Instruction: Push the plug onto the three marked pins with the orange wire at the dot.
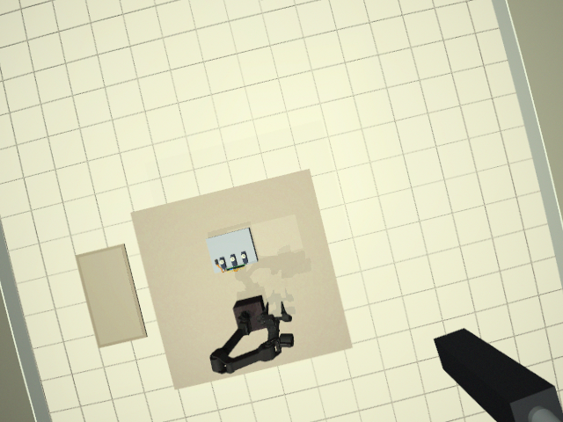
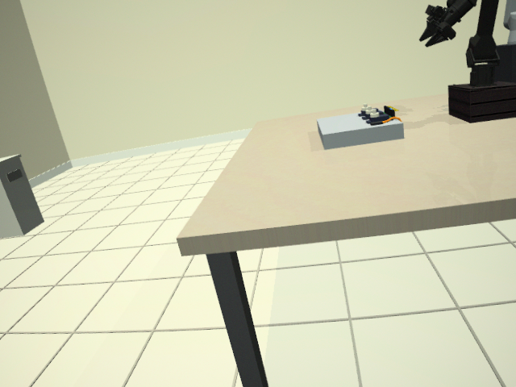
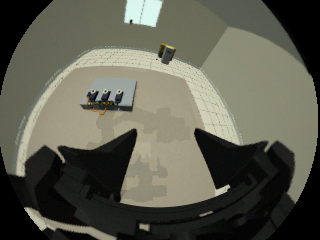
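The pale grey-blue holder (image 1: 227,245) (image 2: 362,135) (image 3: 115,86) sits on the table, with three dark servos with white tops near one edge. An orange lead (image 2: 392,118) (image 3: 88,103) curves at the holder's end beside the outermost servo. A small dark piece (image 1: 216,262) (image 2: 377,122) at the lead's end looks like the plug; its holes are too small to see. A dark strip with yellow (image 2: 390,109) (image 3: 104,103) stands along the same edge; single pins and the dot cannot be told. My gripper (image 1: 274,302) (image 2: 423,43) (image 3: 166,131) is open and empty, raised well above the table and away from the holder.
The arm's dark base block (image 1: 249,309) (image 2: 468,101) stands on the table (image 1: 181,272) (image 2: 291,187). A flat tan box (image 1: 111,294) is beyond the table's left edge. A black post (image 1: 491,372) shows at lower right. A grey cabinet (image 2: 20,200) stands on the floor.
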`<state>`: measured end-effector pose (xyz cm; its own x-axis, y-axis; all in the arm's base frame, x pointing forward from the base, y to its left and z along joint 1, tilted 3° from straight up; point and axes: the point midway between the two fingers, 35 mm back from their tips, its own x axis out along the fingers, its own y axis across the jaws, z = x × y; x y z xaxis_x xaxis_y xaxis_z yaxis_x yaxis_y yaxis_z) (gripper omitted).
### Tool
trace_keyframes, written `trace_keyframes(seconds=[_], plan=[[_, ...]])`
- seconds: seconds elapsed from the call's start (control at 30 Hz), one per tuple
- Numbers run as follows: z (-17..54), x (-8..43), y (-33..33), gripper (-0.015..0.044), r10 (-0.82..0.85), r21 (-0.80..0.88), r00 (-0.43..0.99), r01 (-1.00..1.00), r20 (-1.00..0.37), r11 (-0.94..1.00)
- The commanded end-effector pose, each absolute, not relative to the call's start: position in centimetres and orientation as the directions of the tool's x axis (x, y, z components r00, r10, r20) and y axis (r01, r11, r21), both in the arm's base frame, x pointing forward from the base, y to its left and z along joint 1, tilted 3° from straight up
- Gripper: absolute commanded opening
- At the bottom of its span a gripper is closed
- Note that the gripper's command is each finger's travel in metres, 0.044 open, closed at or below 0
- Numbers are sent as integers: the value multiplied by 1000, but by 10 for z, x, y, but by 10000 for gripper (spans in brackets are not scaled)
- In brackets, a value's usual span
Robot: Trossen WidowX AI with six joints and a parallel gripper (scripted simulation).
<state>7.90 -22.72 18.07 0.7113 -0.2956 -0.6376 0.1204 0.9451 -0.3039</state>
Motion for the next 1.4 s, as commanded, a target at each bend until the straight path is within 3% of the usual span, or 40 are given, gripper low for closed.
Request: trace_keyframes(seconds=[0.0, 0.33, 0.83, 1.37], plan=[[181, 79, -227, 374, -295, -304, 711, 120, -638, 945], [179, 100, -227, 115, -279, -313, 700, 82, -658, 946], [188, 167, -214, 115, -259, -372, 714, -1, -650, 928], [212, 235, -183, 115, -275, -435, 792, 13, -545, 900]])
